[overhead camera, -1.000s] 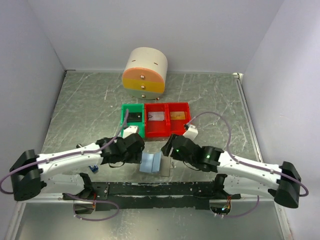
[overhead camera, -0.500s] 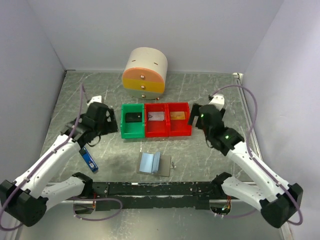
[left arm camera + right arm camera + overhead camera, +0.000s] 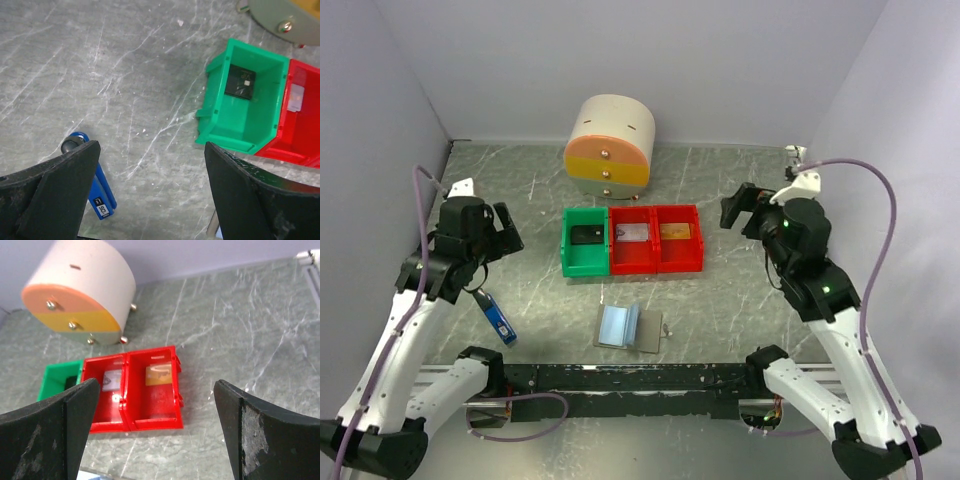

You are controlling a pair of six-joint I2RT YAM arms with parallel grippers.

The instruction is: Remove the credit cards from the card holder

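- Card holder point(image 3: 632, 328) lies opened flat at the near middle of the desk point(image 3: 740, 300), close to the arm bases. Its pale blue inner side faces up on the left and a grey-brown flap lies on the right. I cannot tell whether a card sits in the pale blue part.
- Left tool point(image 3: 503, 228) hangs over the far-left part of the desk, to the left of the bins. Its fingers stand wide apart with nothing between them.
- A narrow blue-and-black stick point(image 3: 498, 318) lies on the desk below the left tool, well left of the card holder. In the left wrist view it shows just beside the left finger.
- A green bin point(image 3: 568, 255) stands beyond the card holder, with a black card point(image 3: 585, 236) lying flat on its floor.
- Two red bins touch it in a row. The middle red bin point(image 3: 632, 262) holds a silvery card point(image 3: 633, 233), and the right red bin point(image 3: 680, 262) holds a gold card point(image 3: 676, 231).
- A round drawer unit point(image 3: 610, 148) stands behind the bins near the back wall. It is cream on top, with an orange, yellow and grey front and small knobs.
- Right tool point(image 3: 738, 210) is raised to the right of the red bins, apart from them. Its fingers are spread wide and hold nothing.
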